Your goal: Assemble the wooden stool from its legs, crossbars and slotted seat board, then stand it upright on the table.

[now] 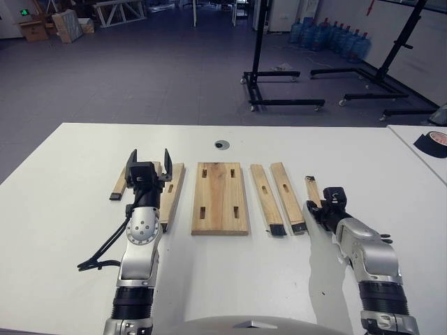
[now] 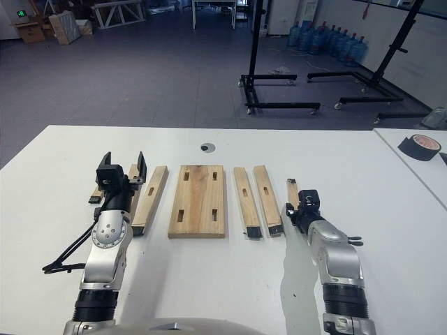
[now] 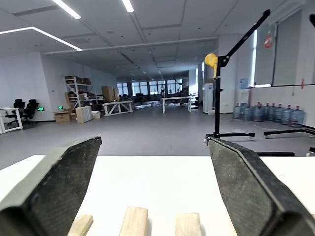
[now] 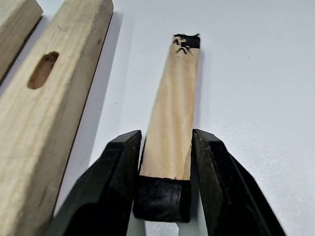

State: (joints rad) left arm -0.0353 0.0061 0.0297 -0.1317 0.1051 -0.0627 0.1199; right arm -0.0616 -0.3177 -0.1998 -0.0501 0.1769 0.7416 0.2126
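The short pale wooden crossbar with black-capped ends [image 4: 170, 113] lies flat on the white table [image 1: 70, 209], beside the slotted legs [image 1: 278, 190]. The right gripper [image 4: 166, 137] pinches its near end, likely to lift it. The left gripper [image 1: 150, 158] hovers spread wide, presumably waiting.

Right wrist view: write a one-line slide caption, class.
Right gripper clamps the black-tipped end of a thin crossbar lying on the white table beside a slotted leg.
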